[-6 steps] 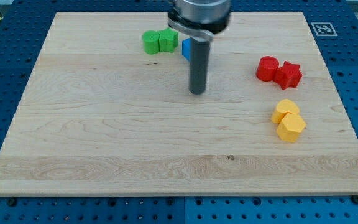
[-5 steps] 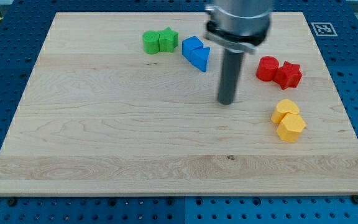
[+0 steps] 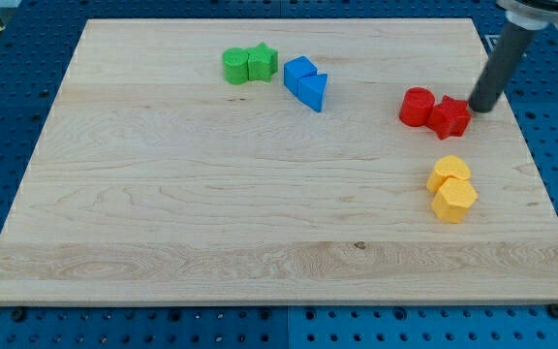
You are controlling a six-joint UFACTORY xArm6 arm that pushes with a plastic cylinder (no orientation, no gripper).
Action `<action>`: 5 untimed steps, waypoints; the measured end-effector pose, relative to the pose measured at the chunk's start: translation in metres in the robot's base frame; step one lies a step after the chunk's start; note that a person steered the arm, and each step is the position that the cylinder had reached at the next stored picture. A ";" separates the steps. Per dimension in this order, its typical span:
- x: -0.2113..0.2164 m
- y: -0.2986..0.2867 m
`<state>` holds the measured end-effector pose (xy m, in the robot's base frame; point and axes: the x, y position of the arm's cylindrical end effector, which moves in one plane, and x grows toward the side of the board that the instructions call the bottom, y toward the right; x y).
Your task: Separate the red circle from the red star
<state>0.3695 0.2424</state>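
Observation:
The red circle (image 3: 417, 107) and the red star (image 3: 449, 116) lie touching each other at the view's right, the circle on the left. My tip (image 3: 480, 108) stands on the board just right of the red star, very close to its right edge. The dark rod rises from there to the view's top right corner.
Two yellow blocks (image 3: 449, 188) lie touching below the red pair. Two blue blocks (image 3: 305, 82) and two green blocks (image 3: 249, 65) sit near the view's top centre. The wooden board (image 3: 163, 213) ends close to the right of my tip.
My tip has swept from the board's middle to the view's right, passing below the red pair, and now stands right of the red star. Only the yellow heart has moved, slightly to the right.

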 end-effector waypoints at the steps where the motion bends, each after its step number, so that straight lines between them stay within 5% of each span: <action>1: 0.003 -0.051; 3: 0.078 -0.143; 5: 0.082 -0.141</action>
